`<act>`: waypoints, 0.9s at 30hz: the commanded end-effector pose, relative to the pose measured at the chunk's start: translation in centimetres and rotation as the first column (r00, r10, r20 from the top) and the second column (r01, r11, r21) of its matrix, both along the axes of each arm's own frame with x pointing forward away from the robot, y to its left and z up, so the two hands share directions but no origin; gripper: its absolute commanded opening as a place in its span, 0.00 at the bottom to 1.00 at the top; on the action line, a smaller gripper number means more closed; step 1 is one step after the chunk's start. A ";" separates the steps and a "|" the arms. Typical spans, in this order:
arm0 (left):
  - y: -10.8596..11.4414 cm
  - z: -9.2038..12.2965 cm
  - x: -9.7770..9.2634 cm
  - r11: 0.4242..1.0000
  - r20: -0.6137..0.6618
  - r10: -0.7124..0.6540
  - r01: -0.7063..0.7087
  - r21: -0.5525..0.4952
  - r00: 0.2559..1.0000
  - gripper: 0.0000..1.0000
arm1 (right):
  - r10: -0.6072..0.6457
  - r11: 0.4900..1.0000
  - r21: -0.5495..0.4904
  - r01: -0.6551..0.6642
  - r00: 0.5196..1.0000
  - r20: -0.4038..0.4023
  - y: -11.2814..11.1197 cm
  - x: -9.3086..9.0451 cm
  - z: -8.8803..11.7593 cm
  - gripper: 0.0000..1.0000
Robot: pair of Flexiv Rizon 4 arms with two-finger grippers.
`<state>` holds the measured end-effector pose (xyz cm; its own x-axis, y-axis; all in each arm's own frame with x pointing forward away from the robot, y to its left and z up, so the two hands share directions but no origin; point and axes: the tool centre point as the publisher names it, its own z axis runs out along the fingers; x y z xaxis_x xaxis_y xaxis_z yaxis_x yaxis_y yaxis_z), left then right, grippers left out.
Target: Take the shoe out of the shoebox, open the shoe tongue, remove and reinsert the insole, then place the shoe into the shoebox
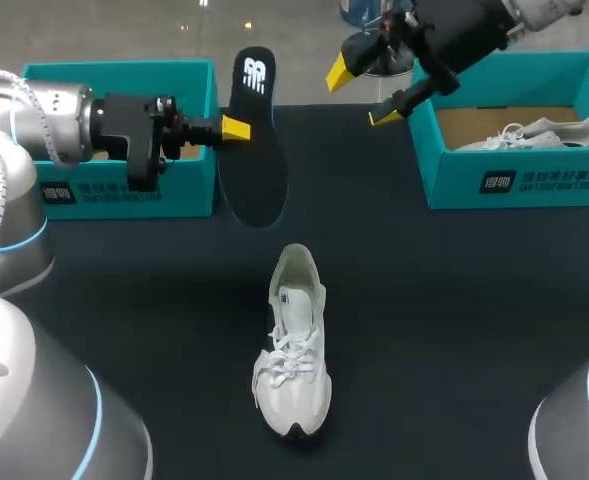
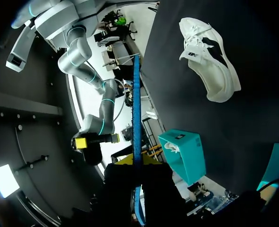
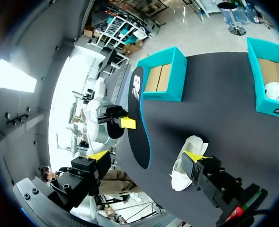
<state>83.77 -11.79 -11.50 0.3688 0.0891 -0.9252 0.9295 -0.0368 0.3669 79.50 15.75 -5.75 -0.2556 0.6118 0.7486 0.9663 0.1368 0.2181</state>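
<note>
A black insole (image 1: 252, 140) with a blue underside hangs in the air above the table's far middle, and my left gripper (image 1: 236, 128) is shut on its edge. From the left wrist it shows edge-on as a thin blue strip (image 2: 137, 118) between the fingers of the left gripper (image 2: 137, 161). The white shoe (image 1: 292, 345) lies on the dark table below, toe toward me, tongue pulled open. My right gripper (image 1: 364, 92) hovers open and empty to the right of the insole. In the right wrist view the insole (image 3: 139, 118) is ahead of the right gripper (image 3: 146, 156), with the shoe (image 3: 189, 163) beside one finger.
A teal shoebox (image 1: 124, 190) stands at the far left behind my left arm, its cardboard floor bare (image 3: 159, 78). A second teal shoebox (image 1: 514, 175) at the far right holds another white shoe (image 1: 544, 132).
</note>
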 end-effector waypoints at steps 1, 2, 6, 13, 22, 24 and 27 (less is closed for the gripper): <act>-0.1 -0.1 0.0 1.000 0.003 0.000 0.000 -0.002 1.000 0.00 | 0.028 0.960 0.280 -0.031 1.000 0.012 1.6 0.4 -1.9 1.00; -0.1 -0.1 0.0 1.000 0.003 0.000 0.000 -0.002 1.000 0.00 | 0.031 0.958 0.285 -0.036 0.999 0.021 1.9 0.6 -2.0 1.00; -0.1 -0.1 0.0 1.000 0.003 0.000 0.000 -0.002 1.000 0.00 | 0.025 0.951 0.308 -0.040 0.998 0.052 2.9 1.0 -2.4 1.00; -0.1 -0.1 0.0 1.000 0.003 0.000 0.000 -0.002 1.000 0.00 | 0.017 0.953 0.300 -0.046 0.995 0.100 4.1 1.2 -3.3 1.00; -0.1 -0.1 0.0 1.000 0.003 0.000 0.000 -0.002 1.000 0.00 | 0.044 0.948 0.308 -0.081 0.991 0.124 7.3 1.9 -4.7 1.00; -0.1 -0.1 0.0 1.000 0.003 0.000 0.000 -0.002 1.000 0.00 | 0.049 0.944 0.318 -0.088 0.991 0.127 7.9 1.9 -4.9 1.00; -0.1 -0.1 0.0 1.000 0.003 0.000 0.000 -0.002 1.000 0.00 | 0.053 0.936 0.339 -0.094 0.990 0.127 9.1 1.9 -5.3 1.00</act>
